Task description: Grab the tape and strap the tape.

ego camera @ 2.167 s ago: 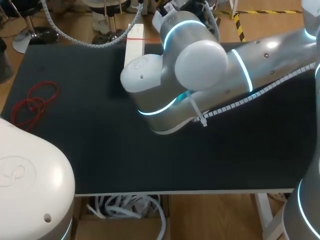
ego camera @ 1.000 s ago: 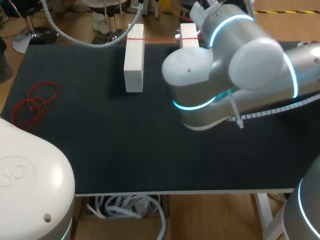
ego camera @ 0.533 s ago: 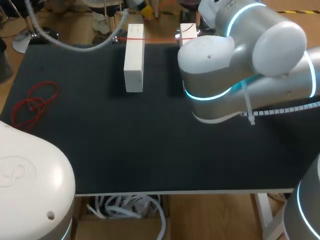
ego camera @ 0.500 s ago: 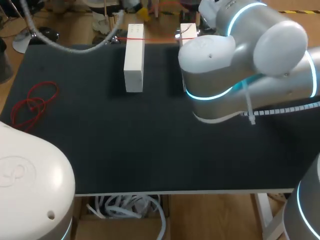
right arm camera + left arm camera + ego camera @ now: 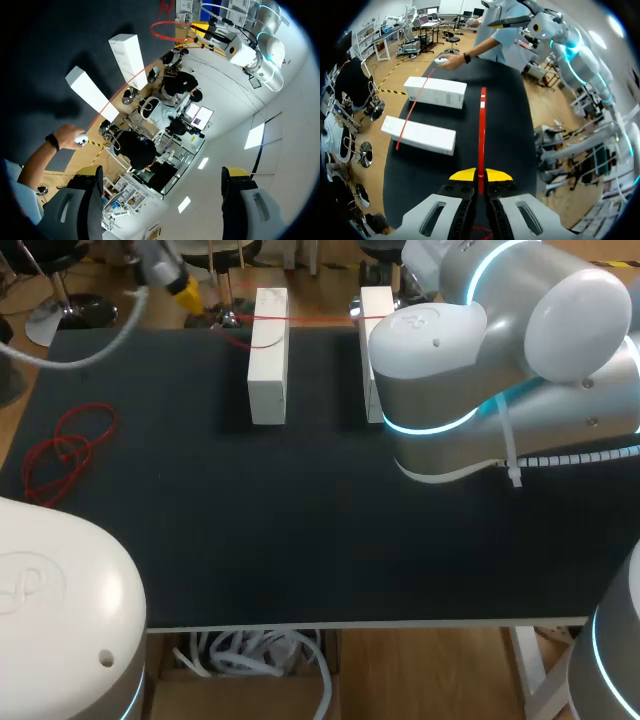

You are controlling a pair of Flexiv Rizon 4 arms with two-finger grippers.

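The left gripper (image 5: 480, 175) is clamped on the red tape (image 5: 481, 130), which stretches straight ahead from its tips, passing beside the two white blocks (image 5: 418, 135); a thin red line (image 5: 415, 107) crosses both blocks' tops. The right gripper (image 5: 162, 171), well apart from the blocks, has its fingers (image 5: 88, 172) spread wide apart.

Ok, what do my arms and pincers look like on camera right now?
The left arm is glossy white and rounded; the right arm is silver-white with glowing cyan rings and a white segmented cable conduit zip-tied alongside. The left pincer and right pincer have light grey fingers with bright yellow tips.
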